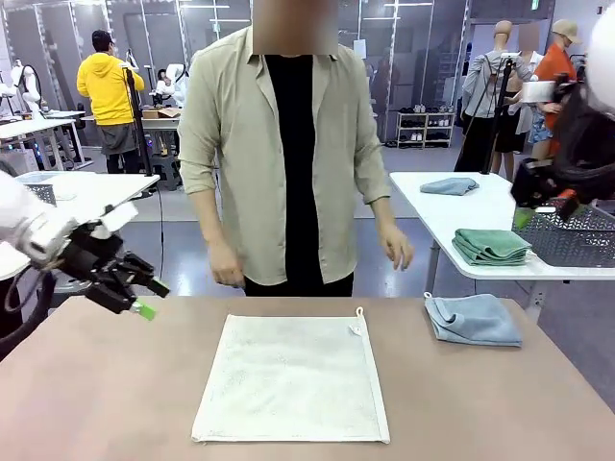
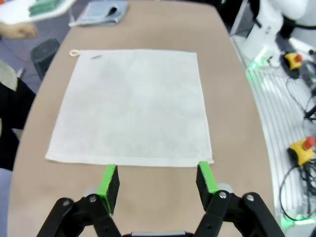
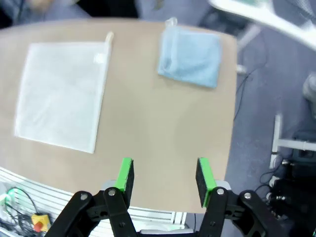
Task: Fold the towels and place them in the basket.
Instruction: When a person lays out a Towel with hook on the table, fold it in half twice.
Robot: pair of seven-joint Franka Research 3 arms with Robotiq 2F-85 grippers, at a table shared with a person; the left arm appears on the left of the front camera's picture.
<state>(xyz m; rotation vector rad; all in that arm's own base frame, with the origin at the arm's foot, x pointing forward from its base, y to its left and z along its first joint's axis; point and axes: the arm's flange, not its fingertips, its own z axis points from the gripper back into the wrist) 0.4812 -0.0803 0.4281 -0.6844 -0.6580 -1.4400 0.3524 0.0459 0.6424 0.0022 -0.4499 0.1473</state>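
A cream-white towel (image 1: 288,379) (image 2: 133,103) (image 3: 61,94) lies spread flat in the middle of the brown table. A grey-blue towel (image 1: 473,319) (image 3: 190,57) (image 2: 98,12) sits folded at the table's far right. My left gripper (image 1: 150,298) (image 2: 158,182) hovers open over the table's left side, its green pads just short of the white towel's nearest edge. High at the right, my right gripper (image 1: 540,204) (image 3: 165,180) is open and holds nothing, well above the table's right edge. The dark wire basket (image 1: 572,238) stands on a white side table.
A person (image 1: 288,144) stands at the far edge with both hands hanging down. On the white side table (image 1: 437,216) lie a folded green towel (image 1: 492,246) and another grey-blue towel (image 1: 449,186). Cables and emergency-stop buttons (image 2: 302,148) lie beside the table.
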